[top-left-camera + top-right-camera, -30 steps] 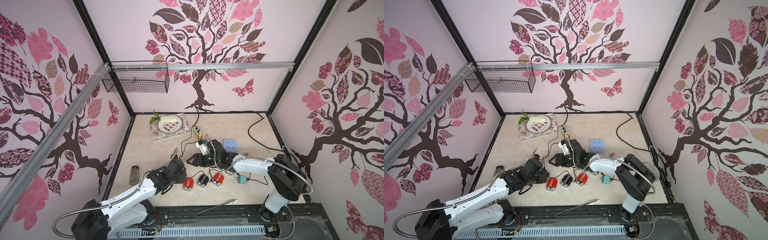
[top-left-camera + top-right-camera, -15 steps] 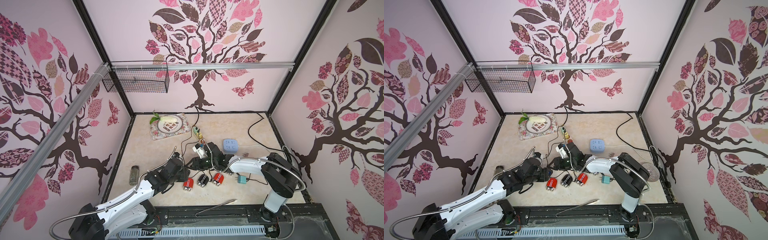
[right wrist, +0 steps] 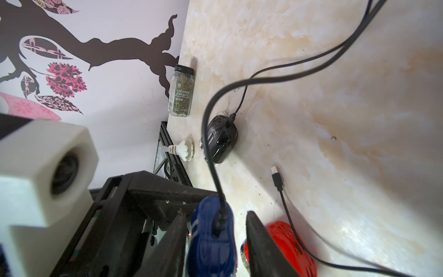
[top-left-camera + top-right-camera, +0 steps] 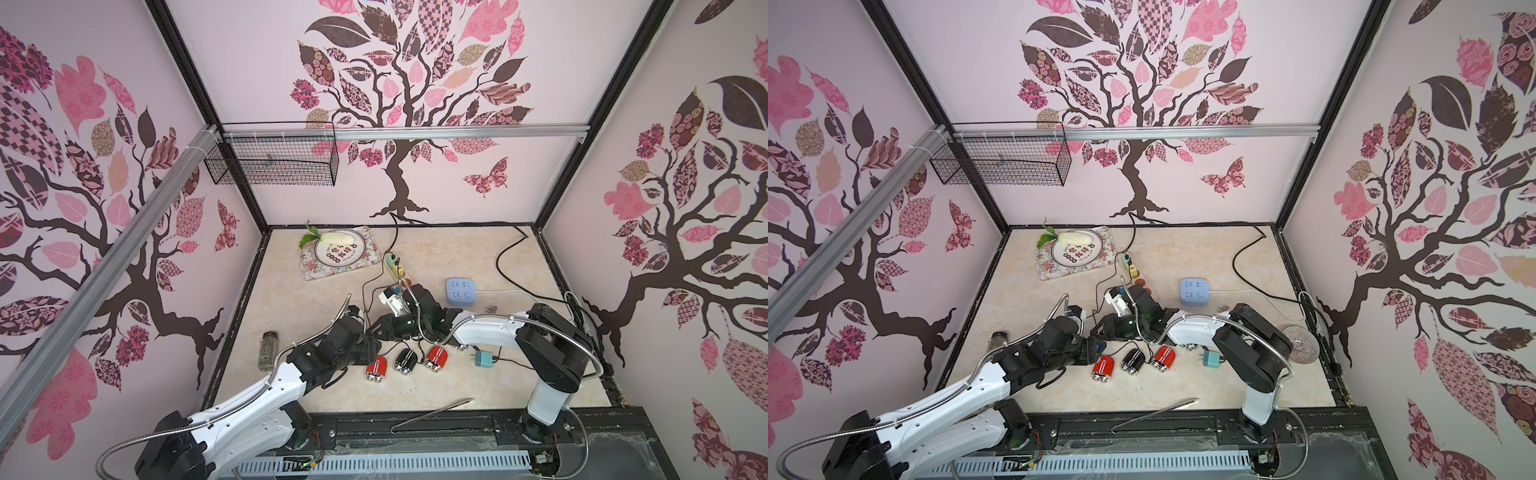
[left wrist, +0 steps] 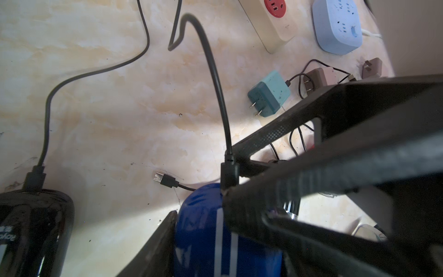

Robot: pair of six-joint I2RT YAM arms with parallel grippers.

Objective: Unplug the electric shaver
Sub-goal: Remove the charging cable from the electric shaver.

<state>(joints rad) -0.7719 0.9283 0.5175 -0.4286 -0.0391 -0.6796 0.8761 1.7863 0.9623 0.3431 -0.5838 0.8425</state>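
Observation:
My left gripper is shut on a blue electric shaver with white stripes, held just above the table. A black cable plug sits in the shaver's end. My right gripper faces it, open, with one finger on each side of the plug and the shaver's end; a gap shows beside one finger. In both top views the two grippers meet tip to tip, left gripper and right gripper, at the table's middle front. The shaver shows as a blue spot.
Two red shavers and a black one lie just in front. Another black shaver has a cable plugged in. A teal adapter, blue socket block, power strip, spice jar and tray are around.
The two grippers have come together: the right one moved left onto the shaver's plug end and its jaws narrowed. The left arm stayed in about the same place with the blue shaver.

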